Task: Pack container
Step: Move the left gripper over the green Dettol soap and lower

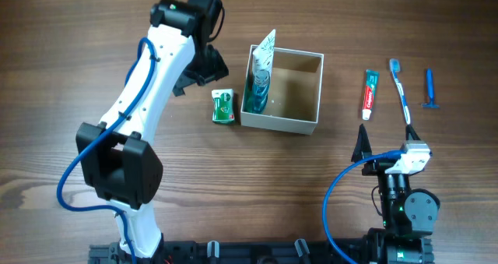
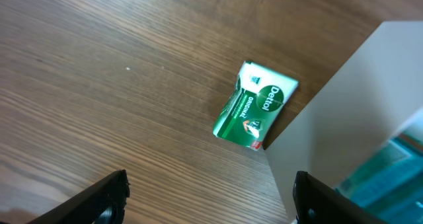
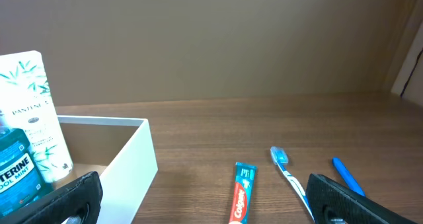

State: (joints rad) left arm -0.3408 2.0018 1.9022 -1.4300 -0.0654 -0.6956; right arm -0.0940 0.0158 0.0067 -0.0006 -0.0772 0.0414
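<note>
The container (image 1: 280, 124) sits mid-table. The bottle (image 1: 255, 93) and tube (image 1: 265, 50) stand against its 9 o'clock wall, I judge to leave room. The soap (image 2: 254, 105) lies just outside that wall, so my left gripper (image 2: 210, 199) hangs over it, arm outstretched, fingers apart. The right gripper (image 3: 211, 204), arm folded at 4 o'clock, is also spread.

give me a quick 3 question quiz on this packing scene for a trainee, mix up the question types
1. True or false: the green soap pack lies inside the container.
2. Which is already in the container? A toothpaste, B blue mouthwash bottle, C toothbrush.
3. Fill the gap: the left claw and right claw are both ___.
Key: 1 false; 2 B; 3 open.
</note>
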